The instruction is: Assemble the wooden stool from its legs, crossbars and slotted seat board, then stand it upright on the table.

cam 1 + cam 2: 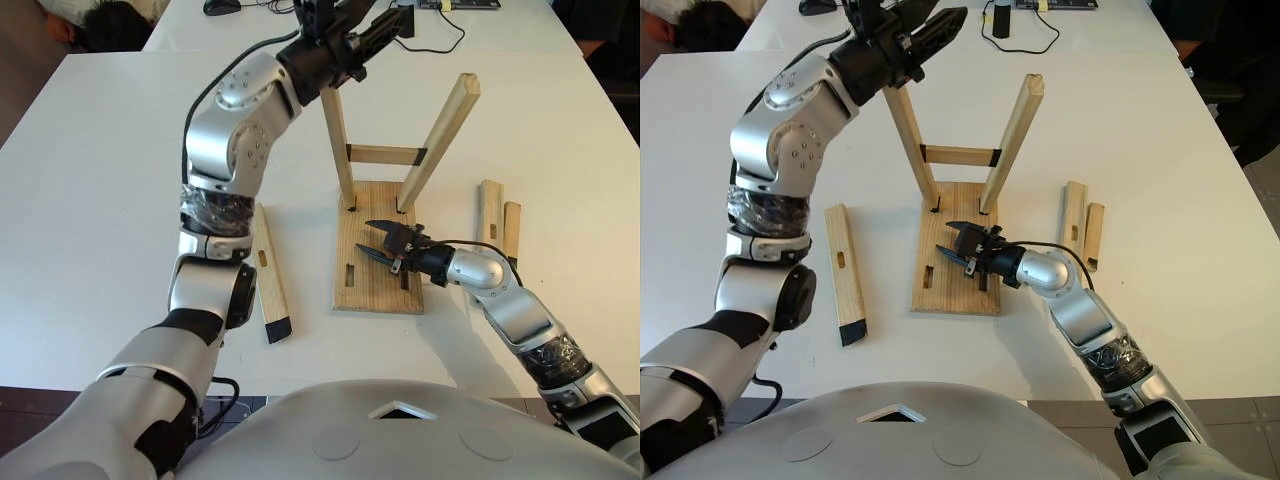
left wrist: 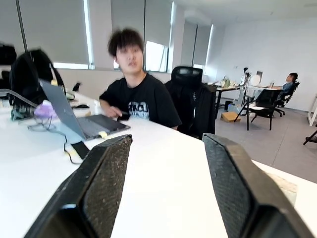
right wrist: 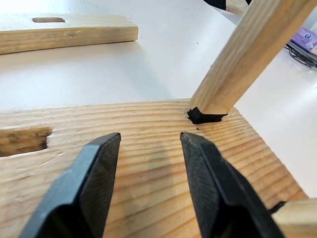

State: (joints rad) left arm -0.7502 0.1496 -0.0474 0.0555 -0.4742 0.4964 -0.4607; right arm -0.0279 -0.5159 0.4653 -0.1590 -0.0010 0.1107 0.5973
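The slotted seat board [image 1: 372, 218] lies flat on the white table. Two legs, the left one [image 1: 338, 150] and the right one [image 1: 440, 135], stand tilted in slots at the board's far end, joined by a crossbar [image 1: 385, 155]. My left gripper [image 1: 375, 35] is raised above the left leg's top, open and holding nothing, as its wrist view also shows [image 2: 168, 141]. Low over the board's right side, my right gripper [image 1: 385, 242] is open. In the right wrist view its fingers [image 3: 89, 188] straddle bare board [image 3: 124, 114] just short of a seated leg [image 3: 247, 54].
A loose leg with a black end [image 1: 270, 275] lies left of the board. Two shorter wooden pieces [image 1: 490, 212] [image 1: 512, 230] lie to its right. A mouse [image 1: 221, 6] and cables [image 1: 440, 40] sit on the far table.
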